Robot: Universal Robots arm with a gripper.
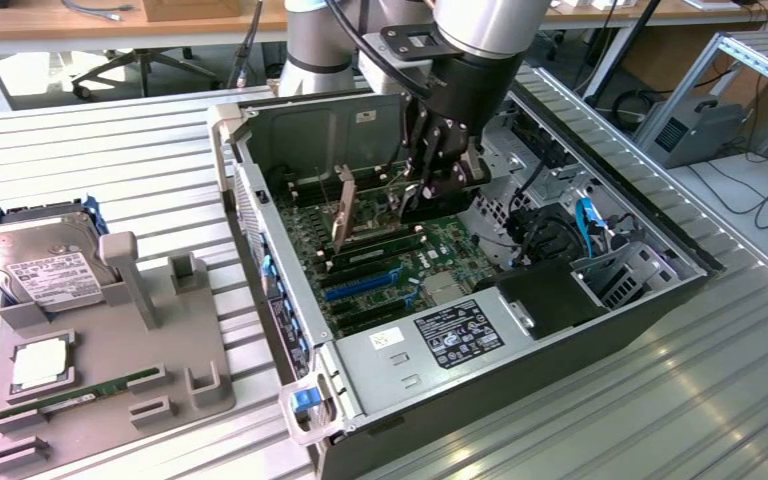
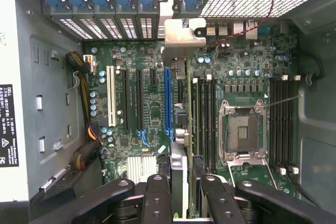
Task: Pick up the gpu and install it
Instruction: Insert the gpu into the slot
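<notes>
Now the gripper [image 1: 427, 188] has its jaws clamped on the graphics card [image 1: 345, 210]. The card stands on edge inside the computer case [image 1: 531, 400], over the motherboard [image 1: 418, 250] slots, near 12 o'clock from the exterior view's centre.

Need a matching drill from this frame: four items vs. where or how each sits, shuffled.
1 gpu
2 hard drive
3 RAM stick
4 processor socket

A empty, on the motherboard
B label up, on the gray tray
C upright inside the case, in the end effector
D green, flat in a tray slot

Pairs: 1-C, 2-B, 3-D, 4-A
</notes>
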